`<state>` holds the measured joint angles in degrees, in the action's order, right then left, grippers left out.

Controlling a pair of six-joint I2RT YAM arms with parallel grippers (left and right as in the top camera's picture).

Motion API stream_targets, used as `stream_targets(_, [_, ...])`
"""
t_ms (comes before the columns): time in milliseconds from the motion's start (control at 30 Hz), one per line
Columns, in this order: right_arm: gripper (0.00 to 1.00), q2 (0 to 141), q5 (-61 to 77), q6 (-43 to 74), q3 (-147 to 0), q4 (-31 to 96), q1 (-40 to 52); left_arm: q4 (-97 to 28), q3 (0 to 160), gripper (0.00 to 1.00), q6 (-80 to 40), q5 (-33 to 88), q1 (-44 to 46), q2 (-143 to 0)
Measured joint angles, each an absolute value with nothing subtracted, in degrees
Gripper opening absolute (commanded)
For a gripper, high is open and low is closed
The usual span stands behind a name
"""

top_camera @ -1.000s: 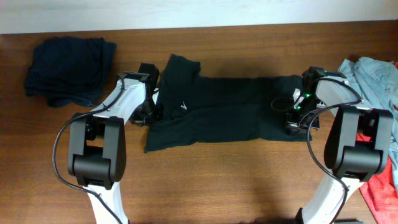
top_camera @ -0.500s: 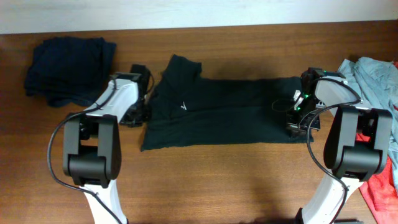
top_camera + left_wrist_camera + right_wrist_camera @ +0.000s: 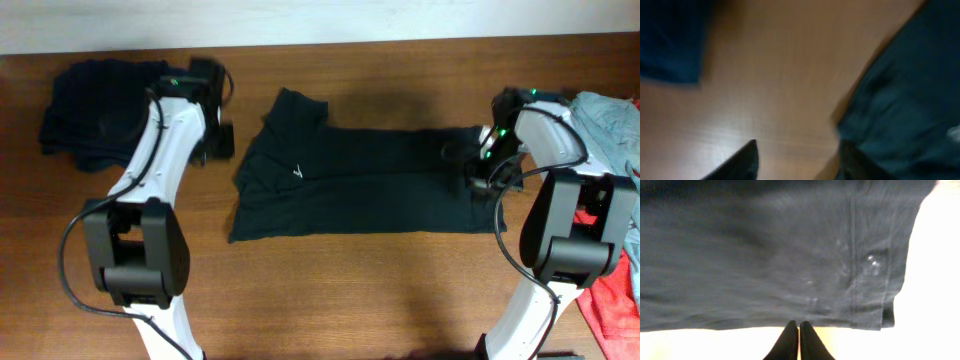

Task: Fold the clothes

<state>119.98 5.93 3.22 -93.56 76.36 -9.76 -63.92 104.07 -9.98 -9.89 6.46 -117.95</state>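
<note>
On the table (image 3: pixel 330 290) the black tee (image 3: pixel 360 185) lies flat, fold in progress. Left gripper (image 3: pixel 800 160) spread, empty; right gripper (image 3: pixel 799 335) pinched closed on nothing. Next prob needs grabbing 1 hem.

Left fingers (image 3: pixel 742 162) off the black T-shirt (image 3: pixel 360 190) (now apart)

Blurred view: the bare wooden bench (image 3: pixel 785 75) fills the middle. A black garment (image 3: pixel 910 100) covers the bench's right side and dark navy fabric (image 3: pixel 670 40) its upper left corner. The left fingers (image 3: pixel 742 162) stand apart at the bench's lower edge, wood showing between them
</note>
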Motion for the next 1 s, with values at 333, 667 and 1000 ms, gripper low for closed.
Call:
stream_targets(333, [0.77,119.96,8.12,3.29,-113.89,79.05,-9.76,-45.36,111.70,0.85,-3.33,8.14,6.52,-115.90])
stream_targets(667, [0.84,120.09,3.29,2.68,-115.83,67.37,-9.76,-34.81,111.70,0.85,-2.07,15.86,6.52,-119.22])
stream_targets(1000, [0.84,125.95,-2.42,-0.51,-115.94,65.73,-10.41,-32.82,111.70,0.85,-1.89,17.43,6.68,-126.43])
